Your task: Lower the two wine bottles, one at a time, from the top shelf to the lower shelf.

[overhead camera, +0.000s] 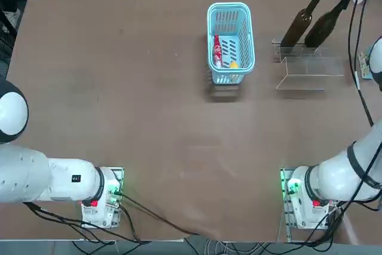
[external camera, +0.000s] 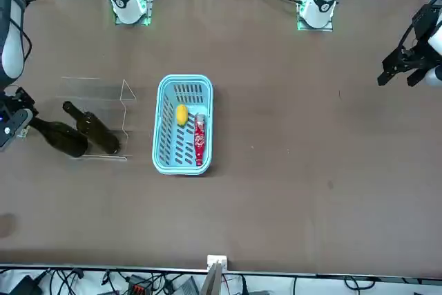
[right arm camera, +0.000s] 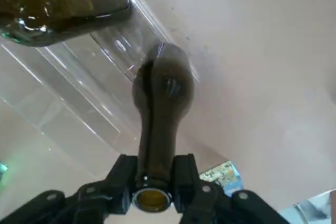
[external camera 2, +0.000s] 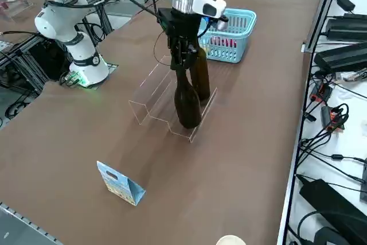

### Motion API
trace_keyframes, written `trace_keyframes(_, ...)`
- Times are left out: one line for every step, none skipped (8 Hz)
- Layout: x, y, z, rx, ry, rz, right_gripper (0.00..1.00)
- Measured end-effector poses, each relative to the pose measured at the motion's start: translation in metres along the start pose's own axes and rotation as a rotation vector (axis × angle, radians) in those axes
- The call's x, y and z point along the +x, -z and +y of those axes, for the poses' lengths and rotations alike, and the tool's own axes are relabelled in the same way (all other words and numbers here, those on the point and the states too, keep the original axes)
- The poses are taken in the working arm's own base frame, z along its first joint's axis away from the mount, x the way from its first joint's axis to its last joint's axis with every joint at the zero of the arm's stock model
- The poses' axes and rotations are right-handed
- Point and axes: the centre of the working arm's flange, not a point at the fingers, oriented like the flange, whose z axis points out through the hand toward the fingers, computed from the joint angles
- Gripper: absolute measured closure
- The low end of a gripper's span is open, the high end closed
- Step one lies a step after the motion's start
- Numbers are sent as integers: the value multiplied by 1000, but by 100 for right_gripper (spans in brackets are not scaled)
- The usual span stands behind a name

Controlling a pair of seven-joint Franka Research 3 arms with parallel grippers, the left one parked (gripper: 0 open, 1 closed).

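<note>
Jaws clamped on the neck of one wine bottle (right arm camera: 160,108), clearest in the wrist view; right gripper (external camera 2: 182,55) stands above the clear stand (external camera 2: 155,93) near the table's right far corner. Second bottle (external camera 2: 200,73) stands just beside. Side view shows a blue card (external camera 2: 121,183). Blue basket (overhead camera: 230,43) holds a red bottle (overhead camera: 218,51) and a yellow item (overhead camera: 234,64).

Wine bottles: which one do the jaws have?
The wine bottle farther from the blue basket; the right gripper is shut on its neck. The other bottle stands free.
</note>
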Motion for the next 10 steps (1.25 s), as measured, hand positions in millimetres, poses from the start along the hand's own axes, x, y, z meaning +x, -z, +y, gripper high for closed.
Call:
trace_keyframes(2, -3, 1, 3, 1, -4, 60)
trace_keyframes(3, -3, 0, 1, 3, -4, 60)
trace_keyframes(3, -3, 0, 1, 4, -4, 60)
trace_keyframes(4, -2, 0, 1, 5, -4, 60)
trace_keyframes(5, -2, -1, 1, 7, -3, 58)
trace_keyframes(6, -2, -1, 1, 9, -2, 41)
trace_keyframes(7, -1, -2, 0, 9, -1, 23)
trace_keyframes(6, 0, -1, -3, 9, 0, 6)
trace_keyframes(6, 5, -1, -10, 6, 6, 0)
trace_keyframes(4, 14, -1, -24, 0, 18, 0)
